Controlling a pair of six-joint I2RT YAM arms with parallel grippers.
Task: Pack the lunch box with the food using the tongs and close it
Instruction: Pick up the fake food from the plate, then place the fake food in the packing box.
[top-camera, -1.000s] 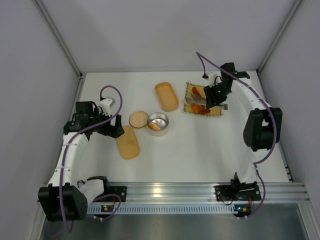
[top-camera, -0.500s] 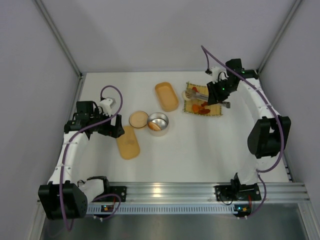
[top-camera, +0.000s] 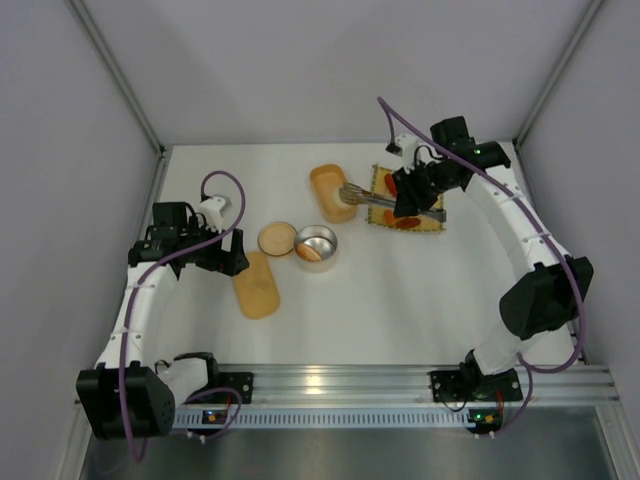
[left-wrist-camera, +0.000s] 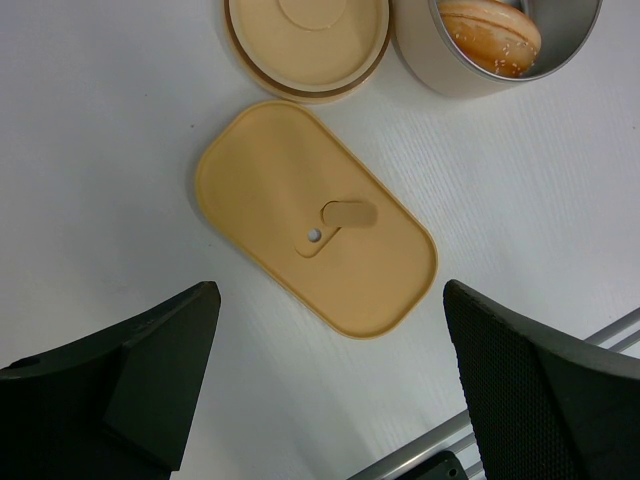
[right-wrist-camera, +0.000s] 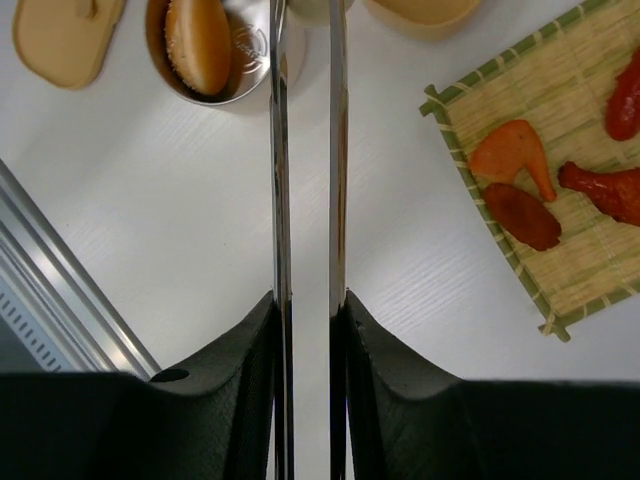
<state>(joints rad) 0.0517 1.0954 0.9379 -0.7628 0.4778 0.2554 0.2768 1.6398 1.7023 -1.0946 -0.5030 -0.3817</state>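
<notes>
- Grips the tongs in the right gripper, black fingers pressed against the outer faces of both thin silvery arms, squeezed close and almost parallel.
- Reaches leftward from above the yellow woven mat at the far right of the table, with the tips of the tongs over the right rim of the open oval lunch box; impossible to tell whether anything sits between the tips.
- Shows the food on the mat: an orange wedge, a dark orange oval just beside it, a red drumstick-shaped piece next to them and another red piece at the frame's edge.
- Holds the left gripper above the left side of the table, its fingers spread wide apart and gripping nothing.
- Frames, between those spread fingers, the tan oval lid lying flat on the white surface, with a small tab and a hole at its centre.
- Shows, just beyond the oval lid, a round lid and a round metal tin side by side, with a sesame-topped bun inside the tin.
- Presents the lunch box uncovered, apart from the oval lid, with the round tin and round lid roughly between the two.
</notes>
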